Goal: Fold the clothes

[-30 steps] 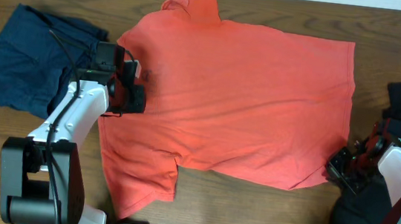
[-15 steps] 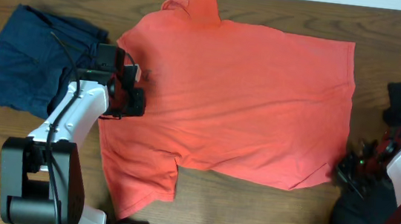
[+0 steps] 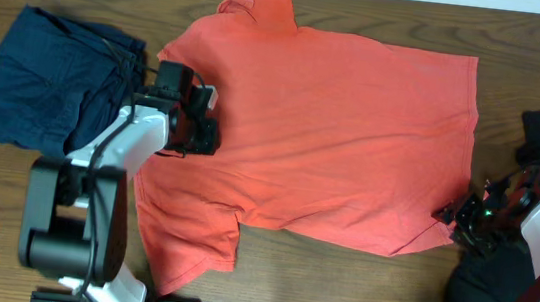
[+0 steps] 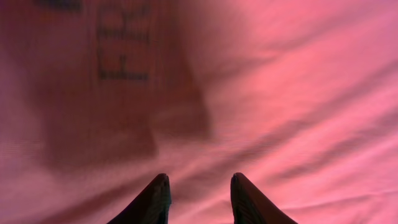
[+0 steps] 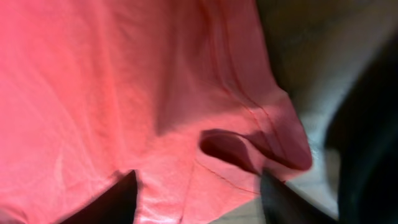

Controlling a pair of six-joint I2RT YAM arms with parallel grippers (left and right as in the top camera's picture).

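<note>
Cloth of the coral-red T-shirt (image 3: 333, 127) is spread flat across the table (image 3: 523, 37), with the left gripper (image 4: 198, 186) poised open over its lettered end and the right gripper (image 5: 205, 199) open at the near hem corner (image 5: 283, 149), which is rucked up off the wood. For a clean fold, both layers of that corner should be taken deep between the jaws before anything is lifted, and the lettered end should be pinched as deep.

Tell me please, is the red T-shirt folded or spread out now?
Spread out. The red T-shirt lies flat on the table, both sleeves sticking out, nothing folded over yet; only a hem corner curls slightly.
</note>
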